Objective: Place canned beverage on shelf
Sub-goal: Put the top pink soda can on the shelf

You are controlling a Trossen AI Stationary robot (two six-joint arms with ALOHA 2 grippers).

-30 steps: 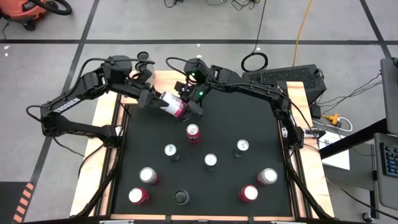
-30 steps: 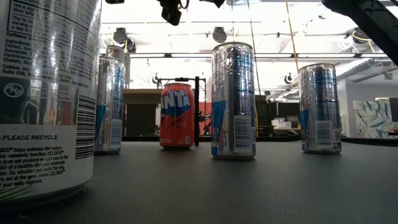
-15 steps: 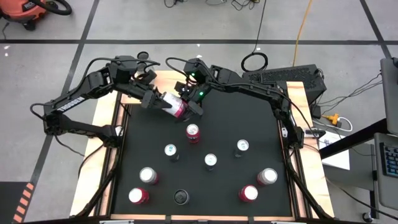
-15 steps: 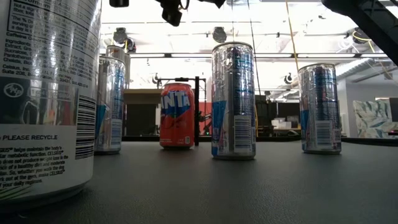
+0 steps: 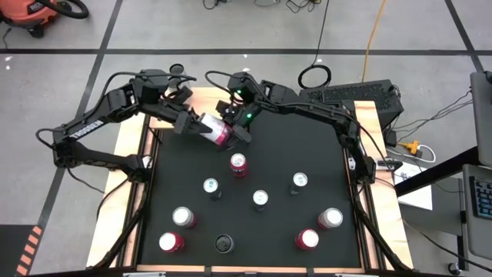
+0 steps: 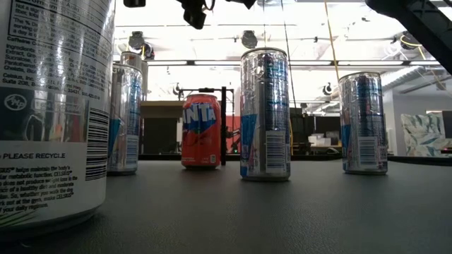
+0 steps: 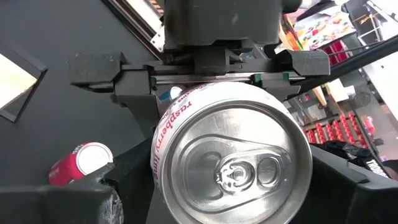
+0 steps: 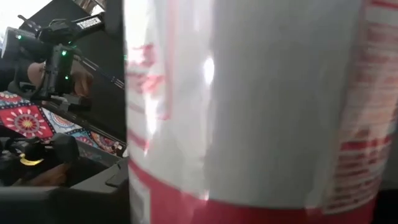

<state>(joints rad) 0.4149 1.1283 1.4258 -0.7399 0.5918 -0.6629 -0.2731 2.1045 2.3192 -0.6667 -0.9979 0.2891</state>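
Holding position: both grippers flank the raspberry can (image 5: 214,129) unchanged.

Even, bright overhead light in high view, soft shadows only on the black counter (image 5: 261,169). Low view: ceiling lights (image 6: 248,39) blow out w/ backlight glare; nearest can (image 6: 53,113) big & bowed at the edge. Right wrist view: can (image 8: 249,106) fills frame, blurred, w/ a glare streak. Left wrist view sharp.

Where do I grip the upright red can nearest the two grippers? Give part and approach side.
Probably the red can by its round side wall, about mid-height, coming down from above: it stands upright with its top showing, clear on every side.
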